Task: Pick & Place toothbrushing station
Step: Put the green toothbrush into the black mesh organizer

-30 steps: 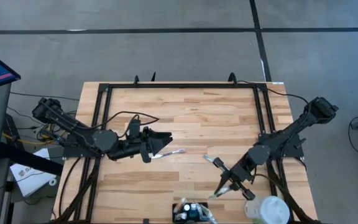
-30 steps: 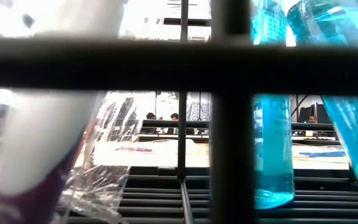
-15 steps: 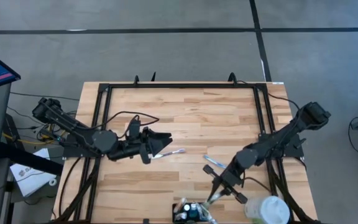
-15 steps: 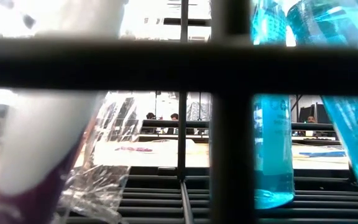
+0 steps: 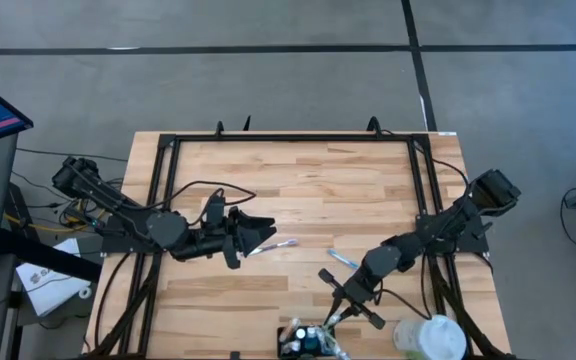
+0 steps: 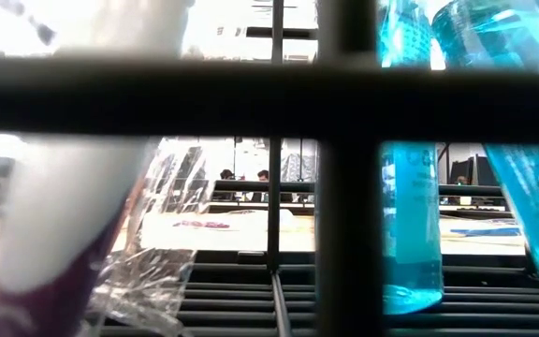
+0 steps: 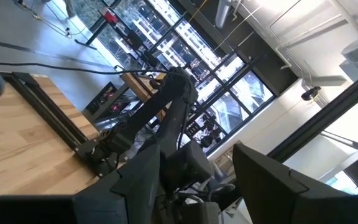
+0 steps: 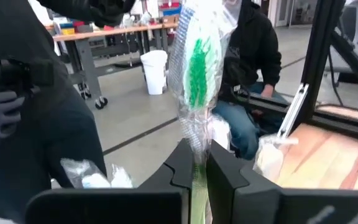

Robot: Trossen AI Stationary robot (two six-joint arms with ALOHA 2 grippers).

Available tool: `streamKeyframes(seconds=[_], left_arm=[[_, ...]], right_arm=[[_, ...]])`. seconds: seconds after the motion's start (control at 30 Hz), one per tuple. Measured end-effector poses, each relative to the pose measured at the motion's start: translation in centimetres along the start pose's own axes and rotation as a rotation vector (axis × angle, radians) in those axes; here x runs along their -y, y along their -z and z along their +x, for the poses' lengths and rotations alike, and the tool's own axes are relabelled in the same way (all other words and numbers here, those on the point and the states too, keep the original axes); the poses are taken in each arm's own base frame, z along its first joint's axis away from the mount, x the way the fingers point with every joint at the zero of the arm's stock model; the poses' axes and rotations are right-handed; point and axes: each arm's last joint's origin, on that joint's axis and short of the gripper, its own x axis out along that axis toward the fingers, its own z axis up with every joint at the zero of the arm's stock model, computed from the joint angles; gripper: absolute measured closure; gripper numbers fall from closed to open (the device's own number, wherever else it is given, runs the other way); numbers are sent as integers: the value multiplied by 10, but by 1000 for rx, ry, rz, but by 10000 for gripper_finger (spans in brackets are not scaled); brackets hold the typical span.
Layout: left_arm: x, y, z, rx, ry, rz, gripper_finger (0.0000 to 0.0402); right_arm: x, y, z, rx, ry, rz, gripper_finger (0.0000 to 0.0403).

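The toothbrushing station (image 5: pixel 294 341), a low black box, stands at the table's near edge with several items in it. My right gripper (image 5: pixel 332 317) is just to its far right, shut on a green toothbrush in a clear wrapper (image 8: pixel 196 74). My left gripper (image 5: pixel 268 229) hovers open at mid-left, pointing toward the table's right, with nothing between its fingers (image 7: pixel 135 186). A loose toothbrush (image 5: pixel 277 244) lies flat on the wood just past its tips, and a blue one (image 5: pixel 340 259) lies flat near the middle. My right gripper pinches the wrapped toothbrush's handle (image 8: pixel 196 158) between its two fingers (image 8: pixel 180 163). The fingers lie about level and across the handle. The bristle end (image 8: pixel 197 62) sticks out beyond them, clear of the table.
A white round container (image 5: pixel 430 338) stands at the near right corner beside the right arm. A black metal frame (image 5: pixel 293 137) borders the table. The low view looks through the station's bars at a blue bottle (image 6: pixel 410 225) and a white tube (image 6: pixel 73 187). A person (image 8: pixel 253 56) sits beyond the table.
My right gripper has moved down and toward the table's left and near edge, closing on the station, still shut on the wrapped toothbrush.
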Motion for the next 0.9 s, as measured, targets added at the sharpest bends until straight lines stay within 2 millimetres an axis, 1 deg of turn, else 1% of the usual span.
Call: streamKeyframes(seconds=[0.23,0.33,0.43,0.53,0.67,0.9], left_arm=[[0,0,0,1,0,0,202],[0,0,0,1,0,2,202],[0,0,0,0,-1,5,202],[0,0,0,1,0,5,202],[0,0,0,1,0,4,202],[0,0,0,1,-1,2,202]], right_arm=[[1,7,3,-25,1,-1,388],[3,17,6,-53,0,3,388],[2,21,11,-42,-7,10,388],[4,30,15,-47,-20,15,388],[7,30,16,-21,-21,18,387],[12,40,14,-126,15,16,386]])
